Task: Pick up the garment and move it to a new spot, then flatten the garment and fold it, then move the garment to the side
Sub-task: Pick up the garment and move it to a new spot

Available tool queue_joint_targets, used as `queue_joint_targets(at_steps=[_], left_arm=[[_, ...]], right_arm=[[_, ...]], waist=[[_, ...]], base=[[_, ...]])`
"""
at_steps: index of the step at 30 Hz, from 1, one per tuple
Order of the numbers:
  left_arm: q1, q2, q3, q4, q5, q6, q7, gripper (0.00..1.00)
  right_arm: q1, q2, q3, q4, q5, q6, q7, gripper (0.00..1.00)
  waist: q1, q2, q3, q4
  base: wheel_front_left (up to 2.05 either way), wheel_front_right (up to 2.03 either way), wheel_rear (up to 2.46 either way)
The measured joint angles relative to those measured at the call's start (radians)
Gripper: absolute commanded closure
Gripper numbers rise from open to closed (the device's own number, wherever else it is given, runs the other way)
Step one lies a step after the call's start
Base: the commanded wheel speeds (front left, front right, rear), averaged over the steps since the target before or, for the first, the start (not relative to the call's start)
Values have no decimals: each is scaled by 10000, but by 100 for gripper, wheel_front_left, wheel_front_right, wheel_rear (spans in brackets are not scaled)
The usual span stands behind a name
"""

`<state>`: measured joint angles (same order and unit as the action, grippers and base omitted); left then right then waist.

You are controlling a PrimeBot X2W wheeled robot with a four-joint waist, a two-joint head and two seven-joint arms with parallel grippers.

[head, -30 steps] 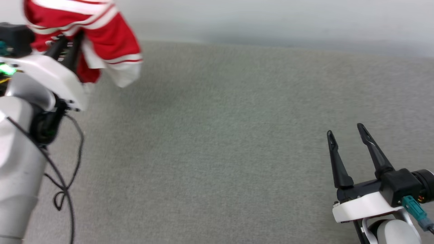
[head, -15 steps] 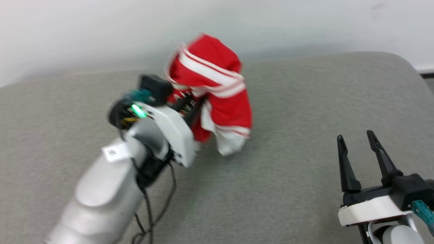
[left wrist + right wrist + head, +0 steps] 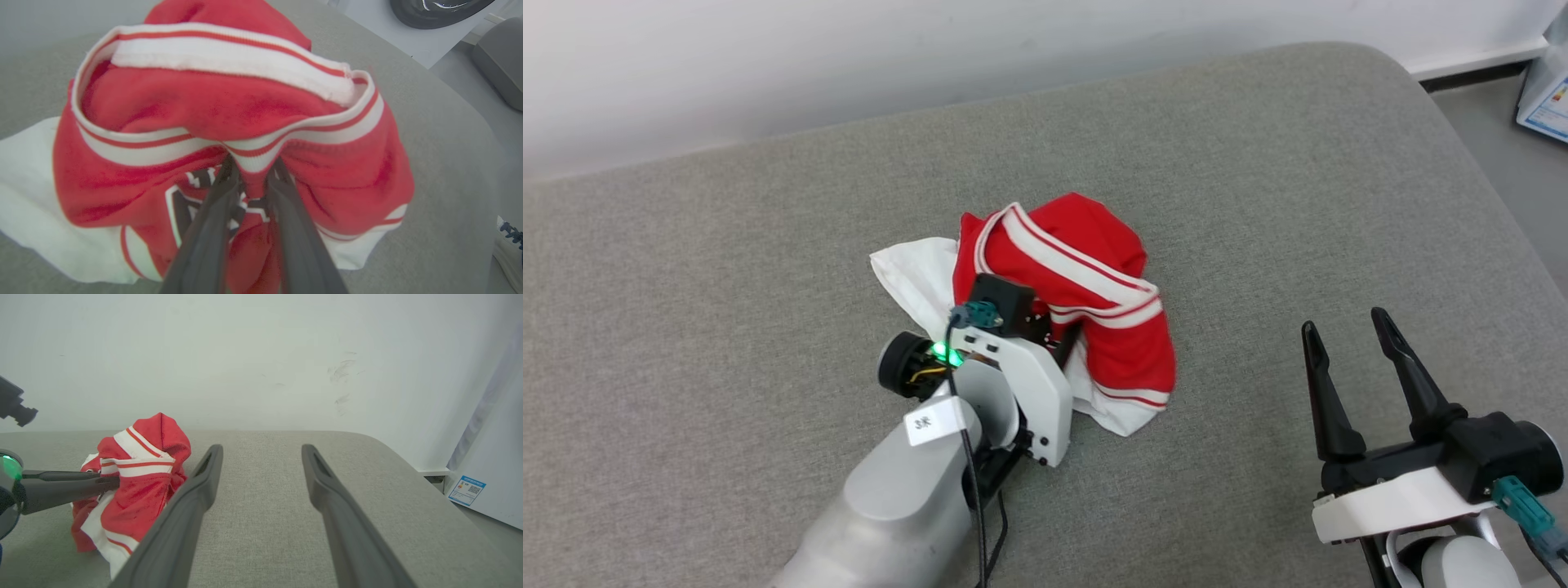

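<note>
**A:** Start closest in. What's the right gripper doing?

**B:** The right gripper (image 3: 1342,322) hangs over the near right part of the grey cushion (image 3: 768,286). Its fingers are spread wide with nothing between them, and it's well apart from the cloth.

**A:** And the left?

**B:** The left gripper (image 3: 253,169) is narrow. Its fingers (image 3: 212,212) pinch a fold of striped trim, so it holds the red jersey (image 3: 1086,269).

**A:** Where does the jersey sit?

**B:** It's bunched in a heap about mid-cushion and resting on the fabric. One white sleeve (image 3: 911,273) spills out toward the robot's left. Bits of black lettering show, crumpled just beside the fingertips. Past it, the cushion's far edge meets a pale wall (image 3: 1013,49).

**A:** Which step is this, then?

**B:** I'd judge it's the end of the move to a new spot. The heap is down, but the pinch isn't let go.

**A:** And next?

**B:** Probably open the left fingers and back out without dragging the trim. Flattening wants both grippers on separate edges, so the right one must cross over. Which edge is hem or shoulder I can't tell from this heap.
</note>
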<state>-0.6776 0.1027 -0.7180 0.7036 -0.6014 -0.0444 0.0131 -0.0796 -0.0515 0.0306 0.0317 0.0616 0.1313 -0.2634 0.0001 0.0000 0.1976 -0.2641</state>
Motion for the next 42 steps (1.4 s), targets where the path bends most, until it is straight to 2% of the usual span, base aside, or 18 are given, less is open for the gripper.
queue_joint_targets(at_steps=[1, 6, 10, 15, 18, 23, 26, 30, 33, 36, 42], left_arm=[[-53, -132, -75, 203, 2, -33, -92, 0], [-318, -407, -362, 911, -84, -360, -865, 0], [-431, -476, -399, 892, -343, -527, -1509, 0], [-430, -414, -437, 531, -447, -614, -2215, 0], [-276, 4, -401, 127, -194, -477, -2489, 0], [593, 1110, 42, -1198, 359, -46, -2727, 0], [1685, 1678, 871, -2786, 878, 357, -2736, 0], [3557, 2063, 2044, -4464, 1534, 696, -2748, 0], [4656, 2025, 2784, -5425, 2207, 888, -2761, 0], [5580, 1749, 3244, -6182, 2932, 895, -2763, 0], [6773, 894, 4251, -6675, 3639, 750, -2761, 0]], right_arm=[[-12, -2, 12, 21, 8, 0, 0, 0], [-104, 0, 146, 104, 6, -2, 0, 0], [-160, 2, 98, 284, -98, 0, 0, 0], [-8, 12, -132, 410, -268, 0, 0, 0], [180, 6, -360, 458, -316, 0, 0, 0], [413, 8, -487, 460, -378, 0, 0, 0], [616, 6, -570, 441, -378, 0, 0, 0], [810, 6, -642, 397, -351, 0, 0, 0], [922, 6, -637, 376, -351, 0, 0, 0], [1019, 8, -625, 357, -349, 0, 0, 0], [1132, 6, -564, 389, -309, 0, 0, 0]], waist=[[0, 0, 65, -17], [1, 0, 113, 325], [1, 0, -49, 765], [0, 0, -506, 1635], [0, 0, -831, 2061], [0, 0, -1368, 2664], [-1, 0, -1643, 2928], [-1, 0, -1891, 3135], [-2, 0, -1974, 3161], [-2, 0, -2022, 3117], [-1, 0, -2089, 2986]], base=[[0, 0, 0], [0, 0, 0], [0, 0, 0], [0, 0, 0], [0, 0, 0], [0, 0, 0], [0, 0, 0], [0, 0, 0], [0, 0, 0], [0, 0, 0], [0, 0, 0]])
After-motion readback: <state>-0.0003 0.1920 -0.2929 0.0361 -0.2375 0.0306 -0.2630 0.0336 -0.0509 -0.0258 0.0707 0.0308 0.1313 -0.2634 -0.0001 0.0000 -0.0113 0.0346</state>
